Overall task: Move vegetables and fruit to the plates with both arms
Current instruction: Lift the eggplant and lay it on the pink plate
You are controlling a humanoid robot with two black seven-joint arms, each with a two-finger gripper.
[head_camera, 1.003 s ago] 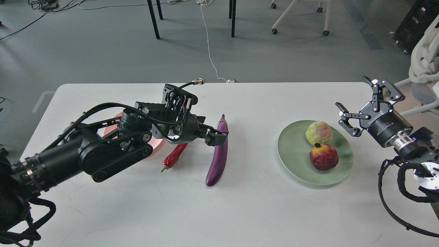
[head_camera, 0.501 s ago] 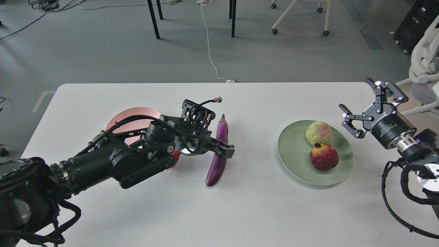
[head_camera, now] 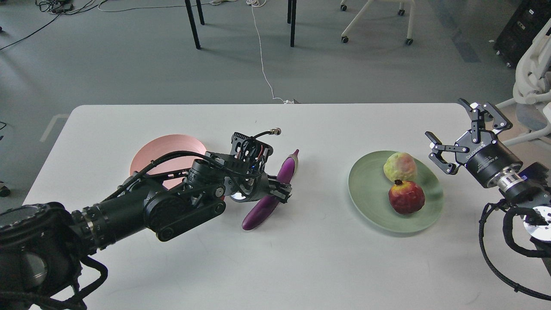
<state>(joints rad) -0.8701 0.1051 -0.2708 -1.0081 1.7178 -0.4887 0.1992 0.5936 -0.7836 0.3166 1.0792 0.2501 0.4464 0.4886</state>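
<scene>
The eggplant (head_camera: 269,193) lies slanted on the white table (head_camera: 301,267), stem end toward the far side, and my left gripper (head_camera: 280,192) has its fingers pinched across its middle, so I judge this vegetable is being picked up and is not yet on a plate. The pink plate (head_camera: 165,148), just beyond my left arm, shows bare where I can see it. The chili pepper is out of sight, most likely hidden under my left forearm, so I cannot say where it lies. The fruit side looks done: the pomegranate (head_camera: 406,197) and the yellow-green fruit (head_camera: 400,167) sit touching each other on the green plate (head_camera: 370,202). My right gripper (head_camera: 462,129) hangs spread apart and empty just beside that plate's far right edge. Both vegetables are what remains, by my reckoning.
</scene>
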